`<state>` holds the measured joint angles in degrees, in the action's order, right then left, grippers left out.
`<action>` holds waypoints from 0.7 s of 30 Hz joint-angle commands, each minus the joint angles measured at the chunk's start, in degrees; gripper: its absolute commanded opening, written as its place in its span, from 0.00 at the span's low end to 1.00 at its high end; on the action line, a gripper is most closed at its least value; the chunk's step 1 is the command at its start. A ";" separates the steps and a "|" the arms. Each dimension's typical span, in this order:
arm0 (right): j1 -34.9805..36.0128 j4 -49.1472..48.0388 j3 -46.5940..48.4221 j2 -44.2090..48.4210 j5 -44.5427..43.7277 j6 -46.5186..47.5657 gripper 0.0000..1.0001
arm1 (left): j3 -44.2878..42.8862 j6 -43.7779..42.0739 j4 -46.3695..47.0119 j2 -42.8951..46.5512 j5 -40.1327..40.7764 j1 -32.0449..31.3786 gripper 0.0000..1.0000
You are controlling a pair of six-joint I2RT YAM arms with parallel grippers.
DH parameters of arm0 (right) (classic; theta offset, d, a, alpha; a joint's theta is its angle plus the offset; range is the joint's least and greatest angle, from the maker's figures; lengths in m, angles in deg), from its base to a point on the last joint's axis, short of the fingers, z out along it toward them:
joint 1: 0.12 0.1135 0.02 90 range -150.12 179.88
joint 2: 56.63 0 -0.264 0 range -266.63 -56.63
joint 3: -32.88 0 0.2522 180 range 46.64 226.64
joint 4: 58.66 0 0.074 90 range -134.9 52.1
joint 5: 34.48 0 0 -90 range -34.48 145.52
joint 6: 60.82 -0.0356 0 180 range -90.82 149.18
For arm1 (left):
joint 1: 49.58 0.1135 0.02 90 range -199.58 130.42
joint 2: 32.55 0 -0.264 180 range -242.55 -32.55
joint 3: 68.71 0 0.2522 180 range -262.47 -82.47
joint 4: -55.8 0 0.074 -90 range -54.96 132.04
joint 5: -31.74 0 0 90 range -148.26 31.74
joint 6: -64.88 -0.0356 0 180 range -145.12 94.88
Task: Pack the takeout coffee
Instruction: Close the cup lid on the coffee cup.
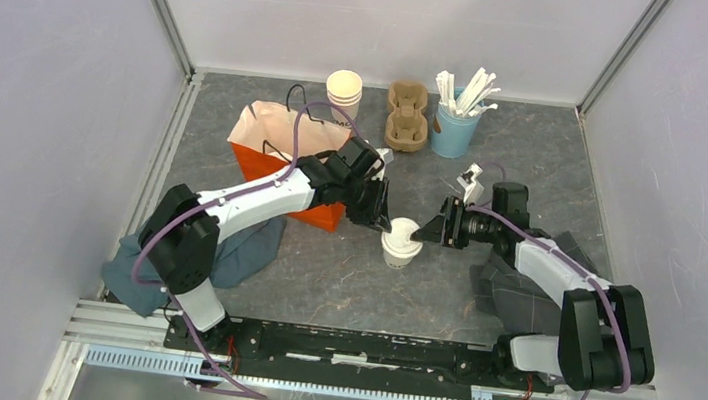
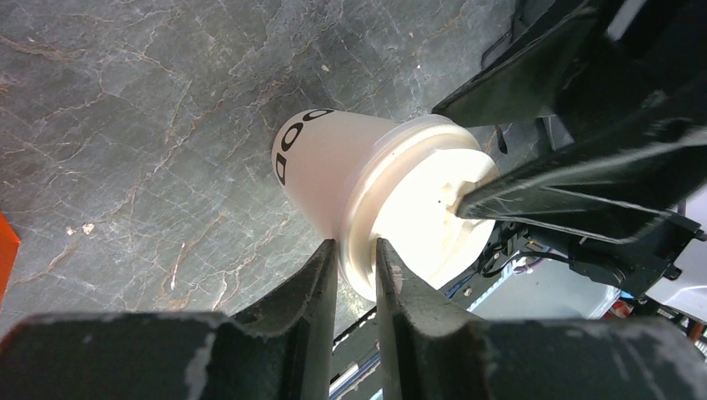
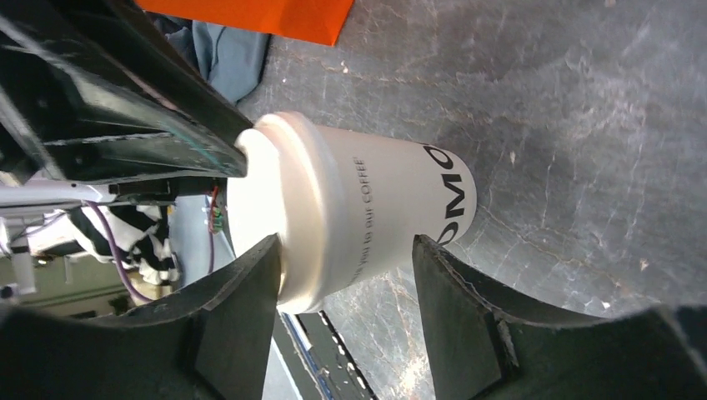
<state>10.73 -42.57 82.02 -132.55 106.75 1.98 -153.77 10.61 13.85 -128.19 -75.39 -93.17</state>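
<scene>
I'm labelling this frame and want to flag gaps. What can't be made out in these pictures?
- Orange bag contents: top view, left arm covers part of it.
- Lidded cup print: both wrist views, it curves out of sight.
- Right gripper grip: right wrist view, fingers flank the cup, contact unclear.

My left arm [image 1: 254, 199] and right arm [image 1: 554, 261] wear white shells between bulky black joints, a purple cable [image 1: 325, 106] looping along each. My left claw [image 1: 378, 215] and right claw [image 1: 433, 227] are black, fingers [image 2: 292, 325] wedge-shaped, edges scuffed pale.
</scene>
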 commanded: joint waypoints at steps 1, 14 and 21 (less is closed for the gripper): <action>-0.92 -7.10 -5.37 -3.85 -1.47 -0.50 0.62 | 1.65 -1.26 -5.64 -3.30 3.31 -0.35 0.29; 2.12 -4.19 9.26 -7.22 1.58 -2.23 0.78 | -0.82 -3.20 -6.07 -3.68 2.21 -0.62 0.28; 2.36 -9.87 2.55 -11.88 -0.69 -2.88 0.67 | -0.45 -3.20 -6.23 -4.04 2.27 -0.70 0.27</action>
<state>13.16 -48.15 88.18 -143.21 106.85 -1.50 -155.37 10.41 12.43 -129.41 -76.39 -93.22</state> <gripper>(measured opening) 0.688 0.286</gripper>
